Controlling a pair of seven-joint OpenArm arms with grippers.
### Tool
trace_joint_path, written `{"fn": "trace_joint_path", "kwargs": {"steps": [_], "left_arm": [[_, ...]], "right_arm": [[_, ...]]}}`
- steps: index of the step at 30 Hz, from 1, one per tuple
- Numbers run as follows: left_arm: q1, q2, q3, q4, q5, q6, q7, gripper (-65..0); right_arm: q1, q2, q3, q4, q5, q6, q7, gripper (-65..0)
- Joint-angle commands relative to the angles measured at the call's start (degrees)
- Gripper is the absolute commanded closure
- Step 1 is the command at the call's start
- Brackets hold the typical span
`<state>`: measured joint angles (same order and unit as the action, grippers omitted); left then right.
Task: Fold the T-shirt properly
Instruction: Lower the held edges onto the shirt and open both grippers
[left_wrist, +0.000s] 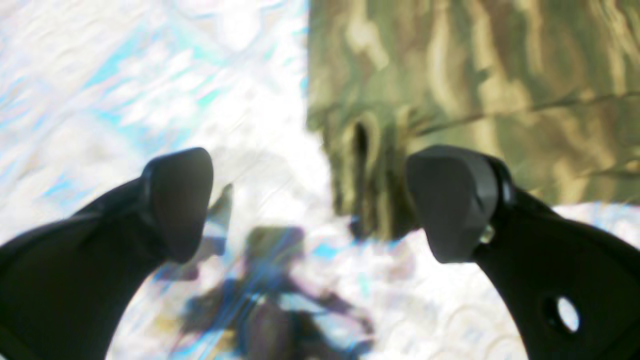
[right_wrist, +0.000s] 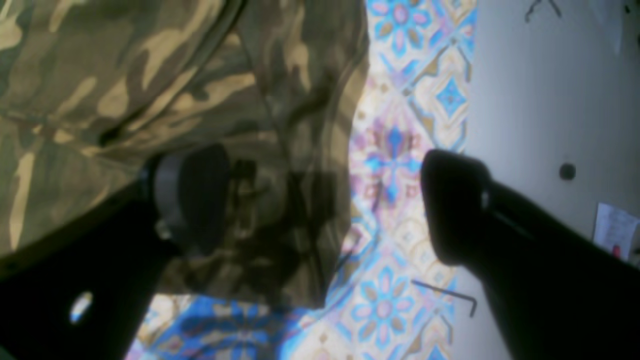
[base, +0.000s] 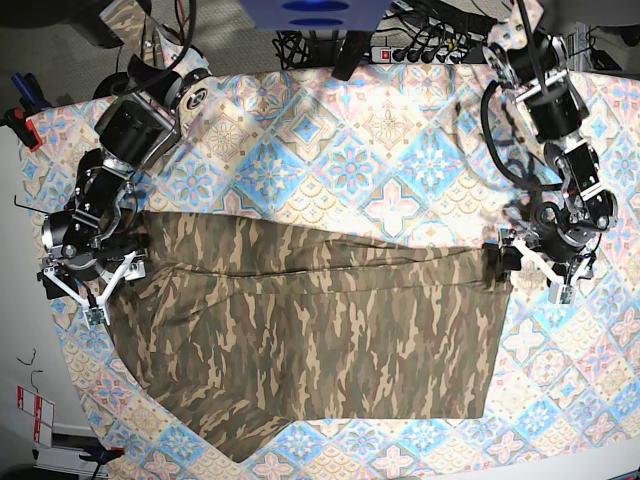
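The camouflage T-shirt (base: 310, 340) lies flat across the tile-patterned tablecloth (base: 390, 180), with a long fold line running across its upper part. My left gripper (base: 528, 275) is open at the shirt's right upper corner. In the left wrist view the left gripper (left_wrist: 315, 205) has that bunched corner of the shirt (left_wrist: 450, 75) between its fingers, close to the right finger (left_wrist: 450, 200). My right gripper (base: 92, 290) is open at the shirt's left edge. In the right wrist view the right gripper (right_wrist: 325, 200) has one finger (right_wrist: 200, 195) over the shirt (right_wrist: 150, 75) and the other beyond the shirt's edge, over the cloth (right_wrist: 400, 125).
The table's left edge runs close beside my right gripper, with grey floor (right_wrist: 540, 100) beyond it. A thin bent metal key (right_wrist: 450, 295) lies at that edge. A power strip and cables (base: 420, 50) sit at the front left. Paper (base: 35, 410) lies on the floor.
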<state>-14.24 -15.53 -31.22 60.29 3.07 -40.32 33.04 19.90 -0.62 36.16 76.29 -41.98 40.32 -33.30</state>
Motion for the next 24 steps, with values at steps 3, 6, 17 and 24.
{"fn": "trace_joint_path", "kwargs": {"steps": [3, 6, 17, 24], "left_arm": [[-5.14, -1.75, 0.85, -6.89, -0.65, 0.32, -1.17, -65.0], [-8.93, -2.98, 4.89, -14.62, -1.09, 0.32, -1.26, -65.0], [-12.00, -2.62, 5.95, -19.46, -0.74, 0.32, -1.26, -65.0], [-11.91, -2.89, 6.04, -19.55, -0.65, 0.32, -1.26, -65.0]], "right_arm": [[1.33, 0.58, -0.25, 1.20, 0.53, -0.32, 0.90, -57.8], [0.36, 0.58, 0.01, 1.20, 0.53, -0.32, 0.64, -57.8], [1.59, 1.02, 7.22, -0.38, 7.12, -0.32, -9.03, -57.8], [6.69, 5.15, 14.43, -14.01, 8.35, -0.32, -10.09, -57.9]]}}
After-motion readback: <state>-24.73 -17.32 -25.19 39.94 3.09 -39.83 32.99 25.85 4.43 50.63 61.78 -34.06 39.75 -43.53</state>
